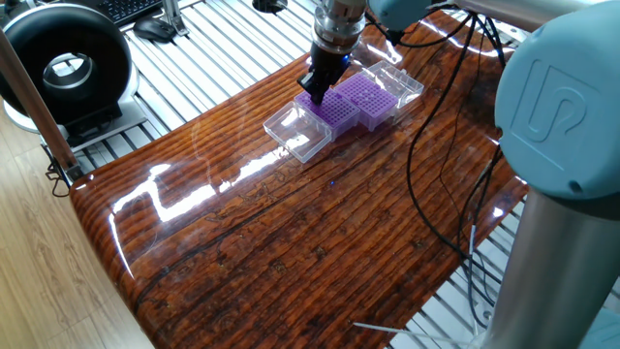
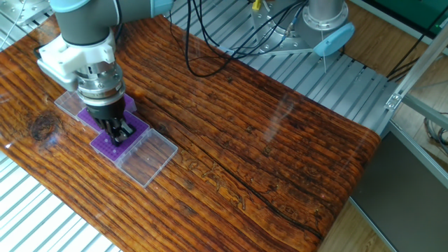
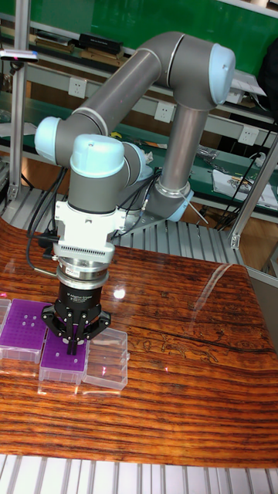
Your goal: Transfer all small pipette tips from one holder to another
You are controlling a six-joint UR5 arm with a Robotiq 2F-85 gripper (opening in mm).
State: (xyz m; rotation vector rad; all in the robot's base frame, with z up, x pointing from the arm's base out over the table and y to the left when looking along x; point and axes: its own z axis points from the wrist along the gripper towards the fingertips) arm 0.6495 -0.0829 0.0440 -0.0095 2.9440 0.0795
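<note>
We see the black gripper (image 3: 74,345) low over a purple grid rack (image 3: 62,353) with clear plastic lid (image 3: 106,365), on the glossy wooden table (image 2: 280,161). Its fingers are closed.

We see bright, even overhead lighting in all three views. Broad white glare streaks cross the glossy table (image 1: 291,242) in one fixed view, near its left edge and far corner; the other fixed view shows only a faint sheen. The clear lid (image 3: 106,367) glints in the tall view. Shadows are soft and short beneath the gripper (image 2: 120,134). The arm (image 1: 557,126), close to the lens, appears slightly soft; the pipette tips are too small to resolve.
</note>
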